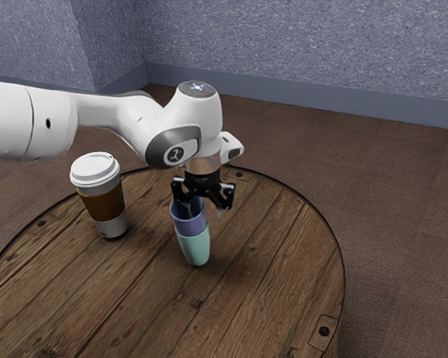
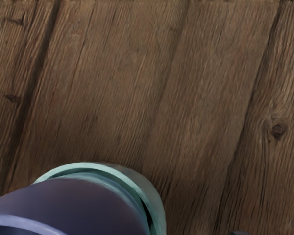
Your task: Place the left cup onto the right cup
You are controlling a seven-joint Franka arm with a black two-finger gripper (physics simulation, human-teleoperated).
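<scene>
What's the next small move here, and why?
Probably lift the gripper straight up. The purple cup sits nested in the teal cup, upright on the table. The fingers look spread apart, so the stack seems released, and a vertical retreat should avoid tipping it.

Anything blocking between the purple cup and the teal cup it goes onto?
Nothing visible. The purple cup already sits nested in the teal cup, directly under the claw. The lidded coffee cup stands apart on the table, toward the exterior view's left, out of the path.
</scene>
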